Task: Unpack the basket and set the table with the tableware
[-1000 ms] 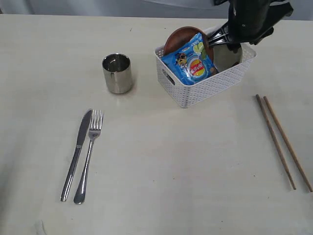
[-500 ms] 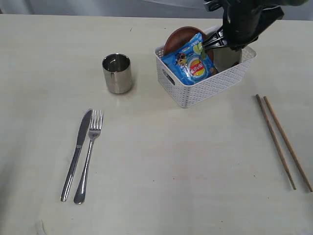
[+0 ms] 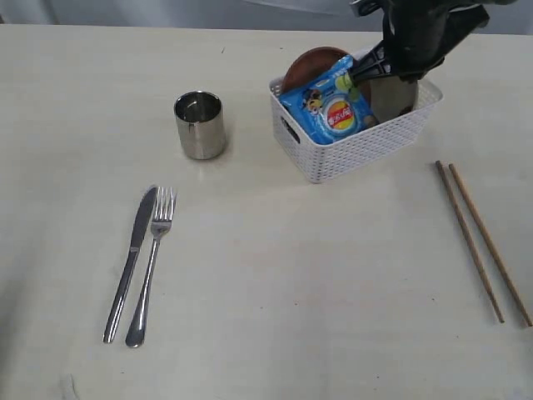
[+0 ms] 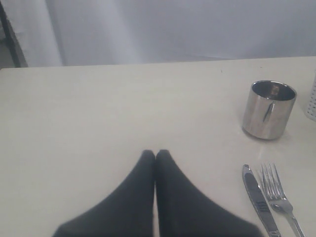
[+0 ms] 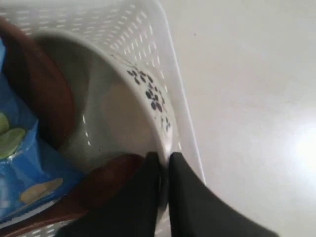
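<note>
Right wrist view, lower centre: right gripper pinches the round off-white bowl by its rim inside the white plastic lattice basket. Recommend a vertical lift clear of the wall. Left gripper is clenched and empty.

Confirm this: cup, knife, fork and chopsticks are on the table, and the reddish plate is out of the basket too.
Wrong on the plate: the exterior view shows it standing inside the basket behind the chip bag. The cup, knife, fork and chopsticks are on the table.
</note>
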You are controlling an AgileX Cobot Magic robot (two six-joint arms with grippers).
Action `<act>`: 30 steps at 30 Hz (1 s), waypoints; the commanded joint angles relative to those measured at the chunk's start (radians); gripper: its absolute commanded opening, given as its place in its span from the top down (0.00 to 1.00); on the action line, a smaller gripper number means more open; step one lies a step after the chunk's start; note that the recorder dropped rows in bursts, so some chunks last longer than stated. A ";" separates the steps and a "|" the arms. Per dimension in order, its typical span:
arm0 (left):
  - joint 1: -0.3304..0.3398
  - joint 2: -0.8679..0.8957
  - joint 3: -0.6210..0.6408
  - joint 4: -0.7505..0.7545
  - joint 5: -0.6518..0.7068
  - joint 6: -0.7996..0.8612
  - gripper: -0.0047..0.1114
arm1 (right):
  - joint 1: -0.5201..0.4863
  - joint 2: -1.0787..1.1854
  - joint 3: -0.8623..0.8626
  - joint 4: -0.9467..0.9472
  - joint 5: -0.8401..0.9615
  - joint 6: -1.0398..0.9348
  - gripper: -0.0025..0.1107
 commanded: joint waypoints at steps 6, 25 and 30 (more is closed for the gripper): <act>-0.007 -0.004 0.002 -0.003 -0.006 0.000 0.96 | -0.002 -0.004 -0.065 -0.045 0.070 -0.006 0.93; -0.007 -0.004 0.002 -0.003 -0.006 0.000 0.96 | -0.002 -0.064 -0.065 -0.059 0.101 -0.025 0.93; -0.007 -0.004 0.002 -0.003 -0.006 0.000 0.96 | -0.002 -0.049 -0.065 0.018 0.102 -0.094 0.93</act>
